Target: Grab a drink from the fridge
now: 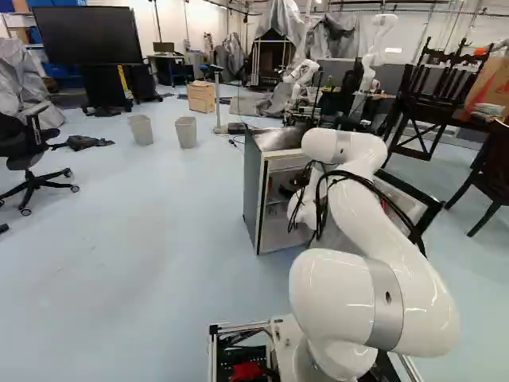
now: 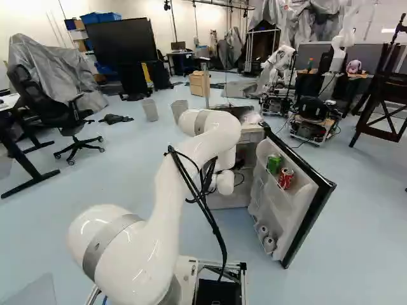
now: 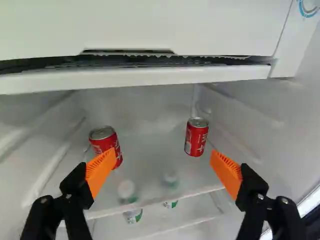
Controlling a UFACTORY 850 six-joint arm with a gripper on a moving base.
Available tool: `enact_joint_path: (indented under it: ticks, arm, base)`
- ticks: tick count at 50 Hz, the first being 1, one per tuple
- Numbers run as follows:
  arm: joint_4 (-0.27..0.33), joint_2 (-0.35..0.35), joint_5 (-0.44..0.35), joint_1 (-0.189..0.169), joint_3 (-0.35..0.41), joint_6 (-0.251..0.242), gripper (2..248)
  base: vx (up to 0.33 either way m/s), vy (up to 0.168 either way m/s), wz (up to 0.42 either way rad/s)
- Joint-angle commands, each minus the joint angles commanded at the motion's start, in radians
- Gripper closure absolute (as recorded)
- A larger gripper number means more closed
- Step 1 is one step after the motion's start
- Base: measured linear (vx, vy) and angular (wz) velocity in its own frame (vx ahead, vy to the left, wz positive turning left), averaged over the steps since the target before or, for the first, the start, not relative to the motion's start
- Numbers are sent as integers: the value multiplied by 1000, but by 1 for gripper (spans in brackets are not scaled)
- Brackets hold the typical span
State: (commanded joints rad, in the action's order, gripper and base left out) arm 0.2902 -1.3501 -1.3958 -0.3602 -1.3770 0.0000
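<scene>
The fridge (image 1: 251, 187) stands open ahead of the arm. In the left base view my gripper (image 1: 293, 188) shows as a dark shape at its opening, fingertips hidden. The wrist view shows my gripper (image 3: 162, 172) open, nothing between its orange pads. One red can (image 3: 106, 146) stands on the shelf, partly behind one finger's pad; another red can (image 3: 196, 137) stands farther back, near the other finger's tip. White-and-green containers (image 3: 134, 216) are seen below the shelf. The door (image 2: 305, 206) holds a green can (image 2: 274, 163), a red can (image 2: 285, 178) and pale cans (image 2: 269, 244) lower down.
A white compartment (image 3: 150, 30) with a ledge hangs above the cans, and the fridge's side walls flank the fingers. The shelf's front edge (image 3: 155, 201) runs below them. Bins (image 1: 185, 132), a wooden box (image 1: 202, 97), another robot (image 2: 277, 63) and dark chairs (image 1: 428, 95) stand farther off.
</scene>
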Motion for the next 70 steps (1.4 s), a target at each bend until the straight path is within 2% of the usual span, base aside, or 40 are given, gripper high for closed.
enact_joint_path:
  ticks: [47,70]
  arm:
    - [-74,-101,1,1,-182,0,3]
    - [-90,-147,30,8,-266,0,3]
  base:
    - [0,0,0]
    - [0,0,0]
